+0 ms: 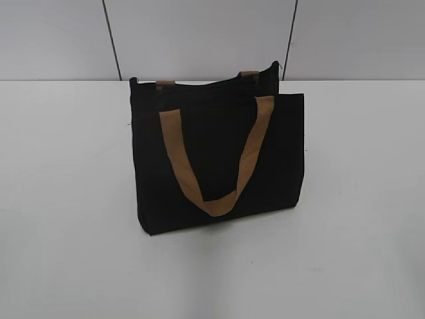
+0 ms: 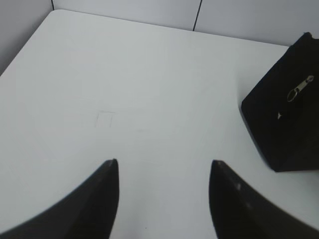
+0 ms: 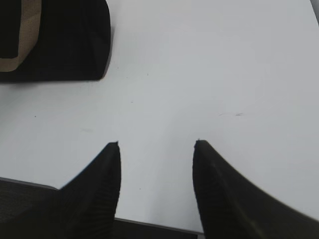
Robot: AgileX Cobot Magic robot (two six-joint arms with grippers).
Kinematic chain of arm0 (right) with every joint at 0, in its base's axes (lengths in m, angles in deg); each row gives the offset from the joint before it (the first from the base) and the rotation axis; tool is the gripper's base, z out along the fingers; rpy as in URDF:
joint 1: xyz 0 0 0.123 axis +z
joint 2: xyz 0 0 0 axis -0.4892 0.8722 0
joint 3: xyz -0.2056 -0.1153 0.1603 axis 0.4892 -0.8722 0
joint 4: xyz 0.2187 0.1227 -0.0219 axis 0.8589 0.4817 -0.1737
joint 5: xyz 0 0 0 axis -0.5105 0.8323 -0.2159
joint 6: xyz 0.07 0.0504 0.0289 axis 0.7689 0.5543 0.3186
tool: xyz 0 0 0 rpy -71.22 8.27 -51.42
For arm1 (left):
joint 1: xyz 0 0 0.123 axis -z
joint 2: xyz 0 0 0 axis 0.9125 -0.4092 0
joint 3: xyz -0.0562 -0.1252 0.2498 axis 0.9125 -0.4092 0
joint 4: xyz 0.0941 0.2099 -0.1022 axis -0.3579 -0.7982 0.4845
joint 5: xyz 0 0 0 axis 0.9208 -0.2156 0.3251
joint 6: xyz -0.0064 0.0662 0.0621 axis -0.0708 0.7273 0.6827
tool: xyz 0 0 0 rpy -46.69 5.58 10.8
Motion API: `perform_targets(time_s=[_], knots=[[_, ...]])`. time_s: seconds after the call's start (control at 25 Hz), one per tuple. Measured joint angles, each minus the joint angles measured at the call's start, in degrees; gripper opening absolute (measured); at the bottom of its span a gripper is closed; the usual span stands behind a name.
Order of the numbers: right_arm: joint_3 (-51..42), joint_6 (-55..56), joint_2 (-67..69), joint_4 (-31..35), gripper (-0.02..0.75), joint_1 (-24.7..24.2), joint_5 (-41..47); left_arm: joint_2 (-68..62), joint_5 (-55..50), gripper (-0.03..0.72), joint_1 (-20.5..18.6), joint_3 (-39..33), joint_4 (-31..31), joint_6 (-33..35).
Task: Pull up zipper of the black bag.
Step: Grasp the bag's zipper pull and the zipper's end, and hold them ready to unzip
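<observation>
The black bag (image 1: 219, 156) stands upright in the middle of the white table, its tan handle hanging down the front. In the left wrist view its end panel (image 2: 286, 114) shows at the right edge, with the silver zipper pull tab (image 2: 300, 88) hanging on it. In the right wrist view a bag corner (image 3: 65, 40) lies at top left. My left gripper (image 2: 164, 162) is open and empty over bare table, left of the bag. My right gripper (image 3: 157, 143) is open and empty near the table's front edge. Neither gripper shows in the exterior view.
The white table (image 1: 66, 199) stretches around the bag on all sides. A grey panelled wall (image 1: 199, 33) rises behind it. The table's near edge (image 3: 159, 225) shows below my right gripper.
</observation>
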Motion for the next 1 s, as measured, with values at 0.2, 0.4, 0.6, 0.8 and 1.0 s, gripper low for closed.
perform_targets(time_s=[0.2,0.4,0.6,0.8,1.0], knots=[[0.0,0.0,0.0,0.0,0.371,0.0,0.0,0.0,0.0,0.436,0.0,0.0,0.0,0.0],[0.0,0.0,0.0,0.0,0.371,0.0,0.0,0.0,0.0,0.436,0.0,0.0,0.2,0.0],[0.0,0.0,0.0,0.0,0.371,0.0,0.0,0.0,0.0,0.436,0.0,0.0,0.3,0.0],[0.0,0.0,0.0,0.0,0.371,0.0,0.0,-3.9,2.7,0.436,0.0,1.4,0.7,0.1],[0.0,0.0,0.0,0.0,0.371,0.0,0.0,-10.8,13.0,0.436,0.0,4.1,0.7,2.7]])
